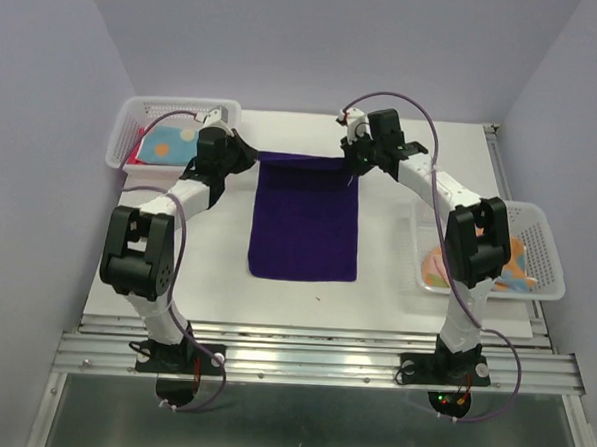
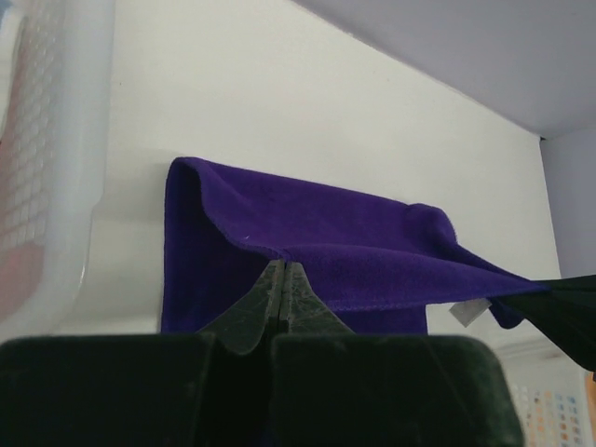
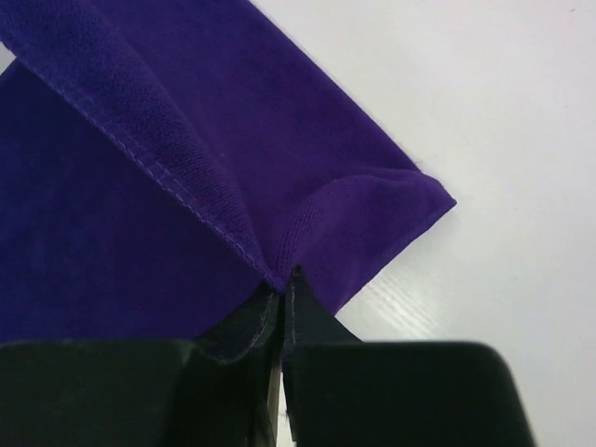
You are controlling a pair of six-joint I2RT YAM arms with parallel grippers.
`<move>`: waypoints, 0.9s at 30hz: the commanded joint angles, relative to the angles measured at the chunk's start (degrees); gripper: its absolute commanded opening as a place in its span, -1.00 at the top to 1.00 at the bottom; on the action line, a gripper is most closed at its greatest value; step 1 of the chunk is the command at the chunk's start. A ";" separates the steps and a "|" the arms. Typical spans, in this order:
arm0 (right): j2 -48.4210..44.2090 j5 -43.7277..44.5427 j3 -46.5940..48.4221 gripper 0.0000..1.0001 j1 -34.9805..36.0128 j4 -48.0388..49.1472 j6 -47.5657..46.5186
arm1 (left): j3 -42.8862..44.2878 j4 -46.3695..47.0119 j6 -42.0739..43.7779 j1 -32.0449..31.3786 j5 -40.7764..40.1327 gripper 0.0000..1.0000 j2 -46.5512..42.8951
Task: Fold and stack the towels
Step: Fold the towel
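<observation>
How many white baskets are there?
2. The left basket sits at the far-left corner, holding a blue dotted cloth; the right basket sits at the right edge, holding an orange patterned cloth. None seems hidden.

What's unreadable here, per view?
- Top view: the right arm covers much of the orange patterned towel in the white mesh right basket; count unknown.
- Top view: only a sliver of magenta-pink cloth shows past the light blue dotted towel.
- Left wrist: white tag on the dark purple towel too small to read.
</observation>
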 commanded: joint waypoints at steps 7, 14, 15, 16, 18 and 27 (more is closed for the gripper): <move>-14.00 -4.41 -14.12 0.95 3.17 -2.51 1.20 | -18.29 6.42 -3.83 -2.77 0.57 1.00 -17.99; -22.43 -3.26 -23.96 0.91 6.16 -2.25 4.10 | -28.58 5.28 -5.23 -3.21 -2.50 1.00 -29.84; -23.23 -3.26 -24.58 0.91 6.60 -2.25 4.45 | -29.10 4.84 -5.23 -3.21 -2.51 1.00 -30.73; -24.54 -2.82 -25.72 0.89 7.21 -2.42 5.32 | -30.41 4.49 -5.50 -3.30 -2.77 1.00 -32.40; -25.51 -2.56 -26.78 0.89 7.83 -2.86 5.68 | -31.56 3.44 -5.32 -3.30 -2.95 1.00 -33.72; -29.65 -0.09 -31.35 0.89 10.56 -4.53 6.74 | -39.47 2.64 -7.96 -4.44 -1.80 1.00 -40.67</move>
